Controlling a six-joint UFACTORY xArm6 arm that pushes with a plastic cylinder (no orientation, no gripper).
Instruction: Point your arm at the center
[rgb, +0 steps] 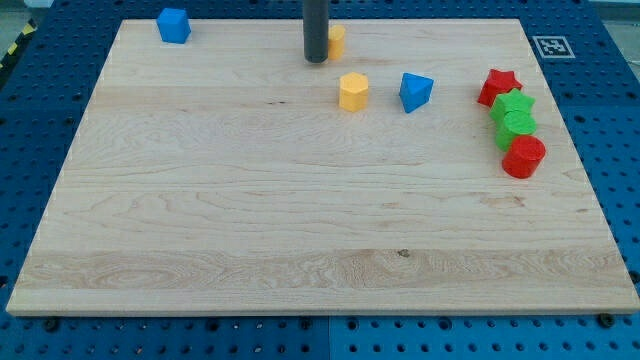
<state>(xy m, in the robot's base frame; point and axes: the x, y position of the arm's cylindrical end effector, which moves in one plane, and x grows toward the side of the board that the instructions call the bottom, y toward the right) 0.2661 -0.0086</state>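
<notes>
My tip (316, 60) rests on the wooden board (300, 200) near the view's top, just left of a yellow block (336, 40) that the rod partly hides. A yellow hexagonal block (353, 91) lies below and to the right of the tip. A blue triangular block (415, 91) sits further right. A blue block (173, 25) lies at the top left corner. At the right edge stand a red star (499, 86), a green star (513, 105), a green cylinder (518, 127) and a red cylinder (524, 157), touching in a column.
The board lies on a blue perforated table (620, 150). A black and white marker tag (549, 46) sits off the board's top right corner.
</notes>
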